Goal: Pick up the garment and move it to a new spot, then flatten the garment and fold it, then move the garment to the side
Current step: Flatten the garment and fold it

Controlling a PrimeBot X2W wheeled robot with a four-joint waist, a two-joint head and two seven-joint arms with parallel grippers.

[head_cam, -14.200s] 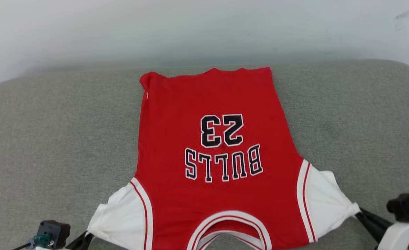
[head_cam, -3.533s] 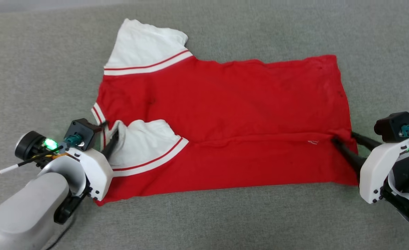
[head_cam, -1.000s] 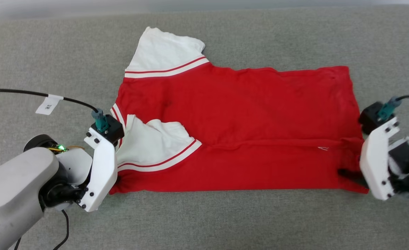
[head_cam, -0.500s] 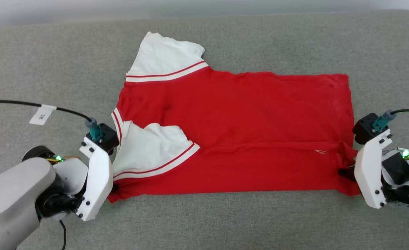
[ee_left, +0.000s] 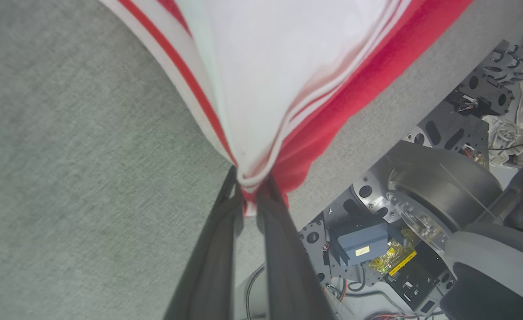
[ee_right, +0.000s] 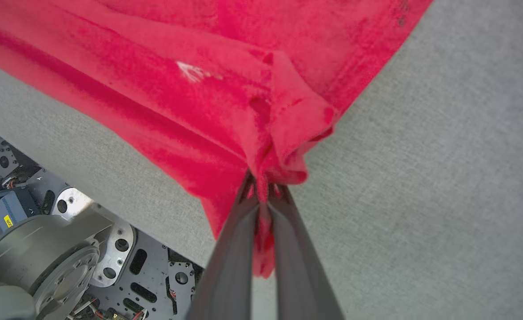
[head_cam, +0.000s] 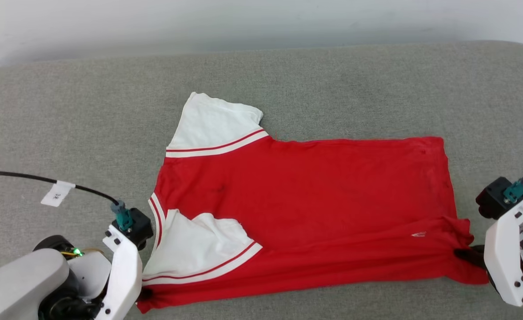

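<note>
Head view, red white-sleeved garment (head_cam: 314,200), left gripper (ee_left: 250,186) and right gripper (ee_right: 263,184) pinching its corners

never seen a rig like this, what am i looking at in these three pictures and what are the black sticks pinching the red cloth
This is a two-armed robot folding a shirt. The wide picture is from a camera on its head, looking down at a grey padded surface, where the red and white shirt lies, its near edge folded over. The other two come from a camera on each wrist, looking along that arm's two dark fingers: your black sticks. The left gripper is shut on the shirt's near left corner, the right gripper on the bunched hem corner.
</note>
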